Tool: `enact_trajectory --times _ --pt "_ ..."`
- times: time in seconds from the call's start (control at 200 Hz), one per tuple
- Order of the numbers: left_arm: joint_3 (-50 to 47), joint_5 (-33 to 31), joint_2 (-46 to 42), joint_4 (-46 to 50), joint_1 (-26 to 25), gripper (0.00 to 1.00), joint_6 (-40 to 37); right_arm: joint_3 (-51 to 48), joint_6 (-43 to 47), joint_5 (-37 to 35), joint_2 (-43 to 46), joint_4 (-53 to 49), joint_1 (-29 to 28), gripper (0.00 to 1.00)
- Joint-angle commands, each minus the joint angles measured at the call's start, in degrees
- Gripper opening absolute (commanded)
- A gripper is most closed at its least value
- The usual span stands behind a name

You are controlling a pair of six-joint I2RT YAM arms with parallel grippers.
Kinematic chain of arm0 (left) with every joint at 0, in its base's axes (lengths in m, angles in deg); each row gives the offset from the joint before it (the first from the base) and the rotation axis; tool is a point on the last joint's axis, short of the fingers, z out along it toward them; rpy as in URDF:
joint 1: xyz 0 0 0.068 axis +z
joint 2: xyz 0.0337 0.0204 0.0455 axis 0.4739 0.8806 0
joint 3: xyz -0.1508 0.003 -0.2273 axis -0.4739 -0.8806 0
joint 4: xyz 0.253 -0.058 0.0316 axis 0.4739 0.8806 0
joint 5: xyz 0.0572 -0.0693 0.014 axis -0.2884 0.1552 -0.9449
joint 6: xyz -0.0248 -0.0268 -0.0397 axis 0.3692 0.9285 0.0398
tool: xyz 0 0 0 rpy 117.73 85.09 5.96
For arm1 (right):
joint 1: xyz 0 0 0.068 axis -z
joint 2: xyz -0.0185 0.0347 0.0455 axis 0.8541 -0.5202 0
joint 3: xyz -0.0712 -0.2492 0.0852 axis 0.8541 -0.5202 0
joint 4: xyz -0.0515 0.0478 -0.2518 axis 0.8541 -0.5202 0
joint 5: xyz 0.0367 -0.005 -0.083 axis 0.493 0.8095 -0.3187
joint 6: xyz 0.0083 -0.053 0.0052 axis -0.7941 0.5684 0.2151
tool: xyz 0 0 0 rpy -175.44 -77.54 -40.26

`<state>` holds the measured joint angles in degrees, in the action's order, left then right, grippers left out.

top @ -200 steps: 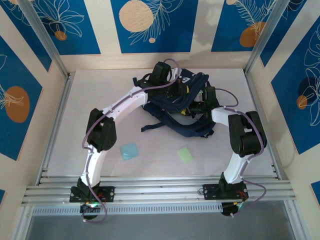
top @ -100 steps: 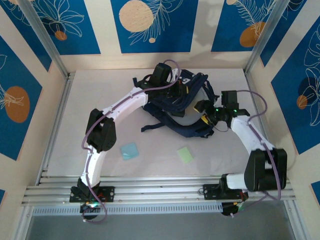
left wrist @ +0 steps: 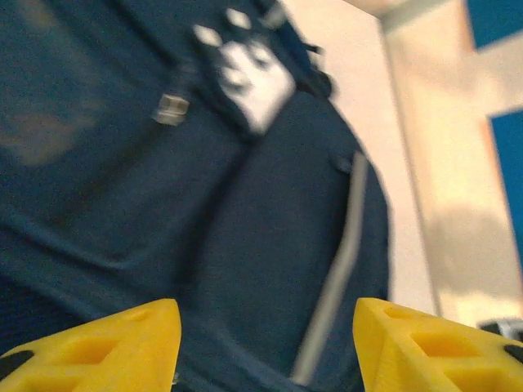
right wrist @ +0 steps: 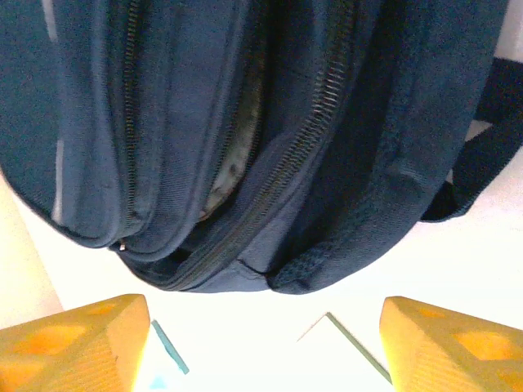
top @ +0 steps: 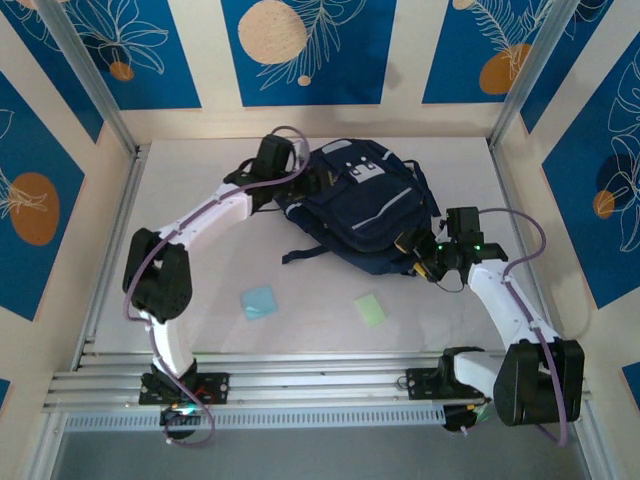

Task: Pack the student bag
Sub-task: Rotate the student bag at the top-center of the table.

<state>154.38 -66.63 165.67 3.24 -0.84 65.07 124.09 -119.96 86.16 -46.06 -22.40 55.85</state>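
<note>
The student bag (top: 365, 205) lies flat at the back middle of the table, dark navy with thin grey stripes, its pale patch (top: 358, 168) facing up. My left gripper (top: 308, 181) sits at the bag's upper left edge. In the left wrist view its yellow fingers (left wrist: 106, 347) stand apart, the left gripper (left wrist: 265, 355) open over the navy fabric (left wrist: 245, 229) with nothing between them. My right gripper (top: 413, 255) is at the bag's lower right corner. The right wrist view shows the right gripper (right wrist: 261, 351) open, just short of the bag's zippered end (right wrist: 245, 139), whose main zipper gapes slightly.
A light blue square card (top: 259, 301) and a light green one (top: 370, 309) lie on the white table in front of the bag. A dark strap (top: 305, 252) trails from the bag's left side. Patterned walls and metal rails enclose the table.
Both grippers have opened and let go of the bag, which has dropped flat, front side up. The left arm pulled back to the left; the right arm swung out right.
</note>
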Motion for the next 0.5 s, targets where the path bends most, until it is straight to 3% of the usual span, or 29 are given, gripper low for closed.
enact_trajectory --times 0.0,0.35,0.495 --pt "-3.83 -5.04 -0.72 -1.65 1.76 0.58 1.62 -0.06 -3.09 -0.48 -0.5 3.11 -1.6 0.75" --pt "0.12 -8.44 10.33 -4.31 1.27 0.58 7.28 0.54 -8.0 -7.26 0.22 6.03 -8.67 0.72" --pt "3.55 -6.82 13.86 -3.29 1.18 0.57 8.88 0.39 -8.18 -8.0 -0.33 5.3 -9.48 0.72"
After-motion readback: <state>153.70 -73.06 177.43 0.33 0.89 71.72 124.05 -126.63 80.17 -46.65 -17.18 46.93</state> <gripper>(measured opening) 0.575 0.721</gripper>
